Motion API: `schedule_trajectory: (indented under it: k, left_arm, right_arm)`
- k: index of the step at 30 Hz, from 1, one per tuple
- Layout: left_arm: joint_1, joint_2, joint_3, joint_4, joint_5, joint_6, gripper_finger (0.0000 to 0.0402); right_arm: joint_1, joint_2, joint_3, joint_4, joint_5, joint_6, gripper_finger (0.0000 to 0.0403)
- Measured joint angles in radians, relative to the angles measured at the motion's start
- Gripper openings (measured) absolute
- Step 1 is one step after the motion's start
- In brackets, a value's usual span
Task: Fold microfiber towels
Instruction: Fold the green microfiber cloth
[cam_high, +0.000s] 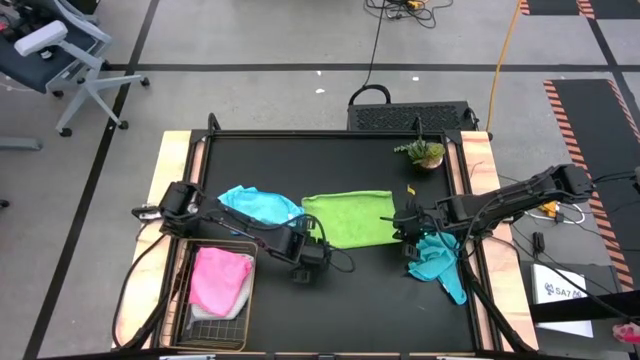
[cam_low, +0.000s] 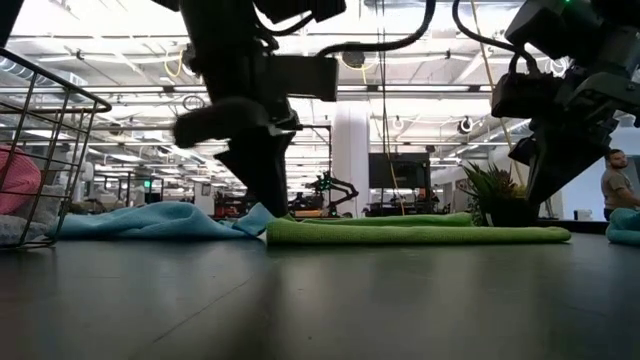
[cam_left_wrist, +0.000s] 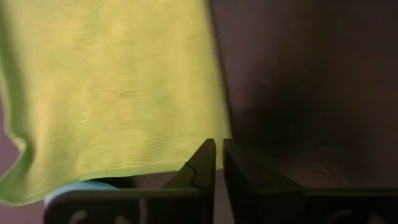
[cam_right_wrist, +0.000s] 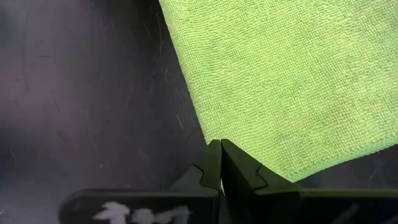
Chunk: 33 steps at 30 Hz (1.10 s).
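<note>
The lime green towel lies flat at the table's middle as a two-layer rectangle, and shows in the low view. My left gripper is slightly open at its near left corner. My right gripper is shut at its near right corner. The light blue towel lies crumpled to the left, touching the green one. The teal towel lies bunched near the right edge. The pink towel lies in the basket on a pale cloth. My left gripper is slightly open at the green towel's near left corner, coming from above and pointing down. The fingertips hold nothing. The towel lies flat on the table. My right gripper is shut at the green towel's near right corner, coming from above and pointing down. The fingertips cover the corner, so the layers held do not show. The towel lies flat on the table.
A wire mesh basket stands at the near left. A small potted plant stands at the far right. Bare black tabletop lies near the front edge. A person shows in the room beyond the table.
</note>
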Motion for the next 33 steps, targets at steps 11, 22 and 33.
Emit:
schedule_trajectory:
  k: [11,22,33]
  left_arm:
    - [0.039,0.011,-0.001,0.01,0.032,-0.072,0.0064]
    - [0.017,0.01,-0.001,0.008,0.082,-0.111,0.0061]
    - [0.01,0.01,-0.012,0.011,0.082,-0.152,0.0061]
  right_arm:
    - [-0.071,0.002,0.0,0.131,0.212,0.025,0.0]
    - [-0.294,0.142,0.001,0.182,0.207,0.047,0.0]
    - [-0.363,0.305,0.001,0.318,0.102,0.044,0.0]
